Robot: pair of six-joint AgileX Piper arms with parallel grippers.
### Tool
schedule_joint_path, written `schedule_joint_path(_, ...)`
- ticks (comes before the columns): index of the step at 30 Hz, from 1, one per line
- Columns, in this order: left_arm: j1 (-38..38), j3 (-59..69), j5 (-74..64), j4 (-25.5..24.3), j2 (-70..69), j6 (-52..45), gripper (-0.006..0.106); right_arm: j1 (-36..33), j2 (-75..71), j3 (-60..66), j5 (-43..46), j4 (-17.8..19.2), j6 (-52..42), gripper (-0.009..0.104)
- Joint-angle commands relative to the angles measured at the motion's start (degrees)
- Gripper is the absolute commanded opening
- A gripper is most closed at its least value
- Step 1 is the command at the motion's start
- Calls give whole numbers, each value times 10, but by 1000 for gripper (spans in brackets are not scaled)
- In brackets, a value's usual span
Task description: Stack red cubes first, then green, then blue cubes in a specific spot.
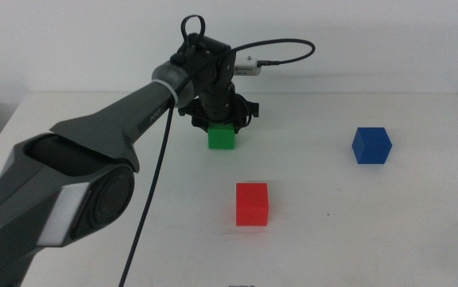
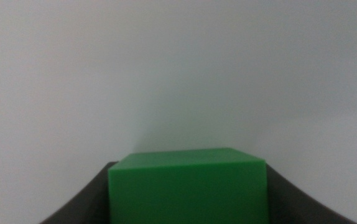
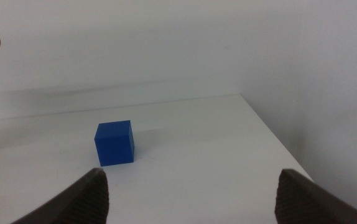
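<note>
The green cube [image 1: 222, 137] sits at the far middle of the white table. My left gripper [image 1: 221, 126] reaches over it from the left and is shut on it; in the left wrist view the green cube [image 2: 188, 186] fills the gap between the two dark jaws. I cannot tell if it is lifted off the table. The red cube [image 1: 252, 204] stands alone on the table, nearer and slightly right of the green one. The blue cube [image 1: 371, 145] stands at the right. My right gripper [image 3: 191, 193] is open and empty, short of the blue cube [image 3: 114, 142], and is out of the middle view.
The left arm's black cable [image 1: 153, 207] hangs down along the arm to the table's front. The table's right edge [image 3: 272, 134] runs well to the right of the blue cube. A pale wall stands behind the table.
</note>
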State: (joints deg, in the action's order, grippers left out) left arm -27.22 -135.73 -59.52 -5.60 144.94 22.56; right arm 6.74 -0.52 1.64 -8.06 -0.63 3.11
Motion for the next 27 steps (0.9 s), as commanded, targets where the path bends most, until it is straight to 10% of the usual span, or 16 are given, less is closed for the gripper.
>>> schedule_joint_path(1, -2, -18, -18, -8, -69, 25, 5, 4, -5, -10, 43, 6, -5, 80)
schedule_joint_path(14, -58, 7, -161, -52, -182, 60, -1, 4, -5, -10, 43, 6, -5, 80)
schedule_joint_path(27, -134, 307, -44, -98, -393, 174, -1, 4, -5, -10, 43, 6, -5, 80)
